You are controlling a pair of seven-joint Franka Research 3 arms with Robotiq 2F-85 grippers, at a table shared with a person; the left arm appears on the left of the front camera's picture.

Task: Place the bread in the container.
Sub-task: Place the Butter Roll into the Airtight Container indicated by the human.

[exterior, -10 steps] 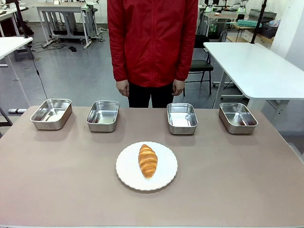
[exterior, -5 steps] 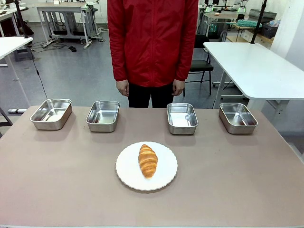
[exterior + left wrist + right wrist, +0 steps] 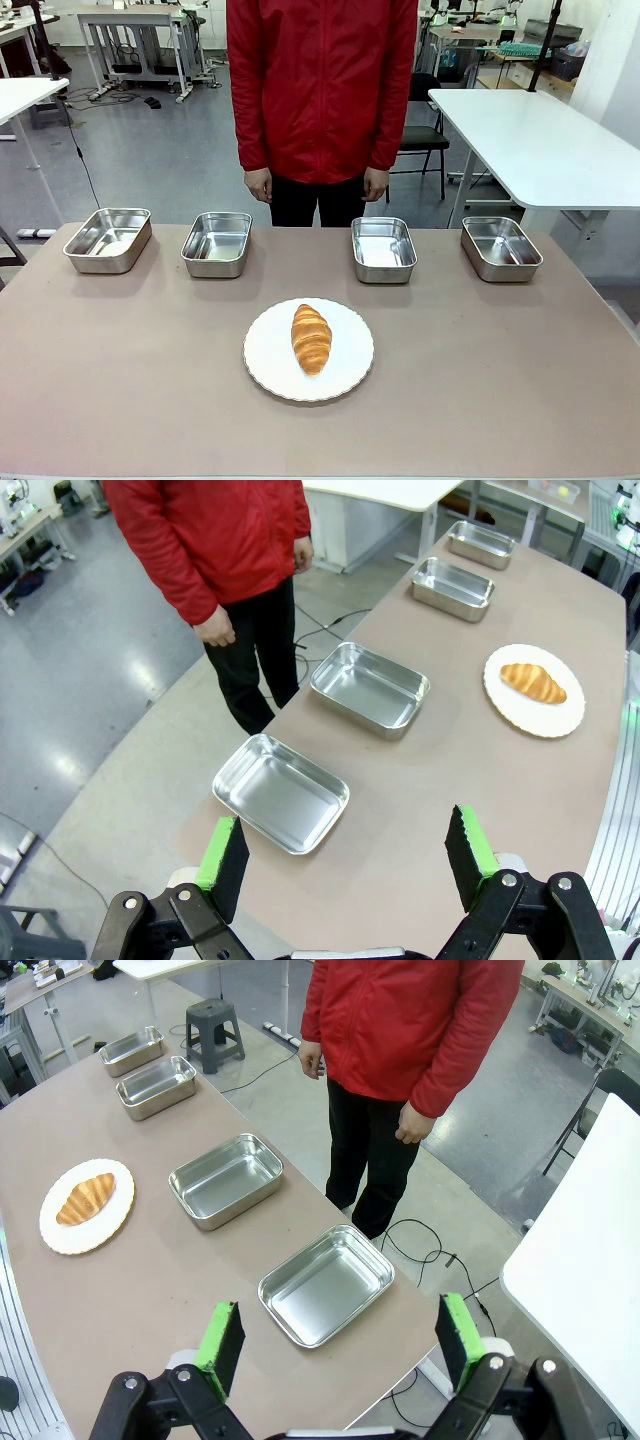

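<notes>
The bread (image 3: pixel 311 338), a golden croissant, lies on a round white plate (image 3: pixel 350 366) at the table's near middle. Several alike steel containers stand in a row along the far edge, among them ones at far left (image 3: pixel 108 240) and far right (image 3: pixel 500 248); all look empty. My left gripper (image 3: pixel 345 850) hangs open high above the table's left end, over the nearest container (image 3: pixel 281 792), with the bread (image 3: pixel 533 682) far off. Over the right end my right gripper (image 3: pixel 340 1342) is open too, above another container (image 3: pixel 326 1283), and the bread (image 3: pixel 85 1199) lies far away.
A person in a red jacket (image 3: pixel 320 90) stands at the far side, both hands hanging down off the table. The brown tabletop (image 3: pixel 480 390) is bare around the plate. A white table (image 3: pixel 540 140) stands behind on the right.
</notes>
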